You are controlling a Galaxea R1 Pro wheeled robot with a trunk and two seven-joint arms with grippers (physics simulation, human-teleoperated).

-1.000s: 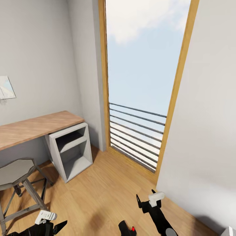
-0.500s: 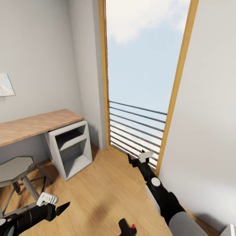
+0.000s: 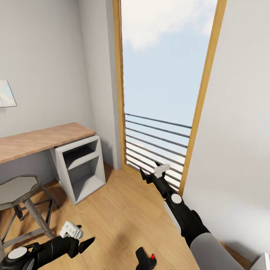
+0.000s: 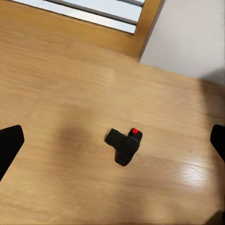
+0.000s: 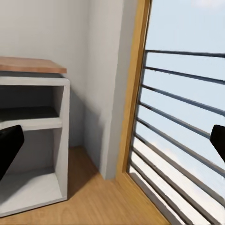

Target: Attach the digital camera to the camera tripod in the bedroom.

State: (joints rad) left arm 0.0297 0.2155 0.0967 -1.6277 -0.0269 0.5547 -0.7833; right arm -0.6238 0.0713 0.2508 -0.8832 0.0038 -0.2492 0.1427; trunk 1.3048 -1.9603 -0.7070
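Matt black digital camera (image 4: pixel 124 146) on smooth wood floor (image 4: pixel 56 93).

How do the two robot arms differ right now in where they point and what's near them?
The right gripper reaches out high toward the railed window; the left gripper sits low over the wood floor. The left wrist view looks down on the small black digital camera with a red button; the right wrist view faces the white shelf unit. Both grippers are open and empty.

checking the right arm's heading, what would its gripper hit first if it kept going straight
Probably the window railing or its wooden frame. The right gripper, jaws open, points there from close by in the head view; depth is unclear.
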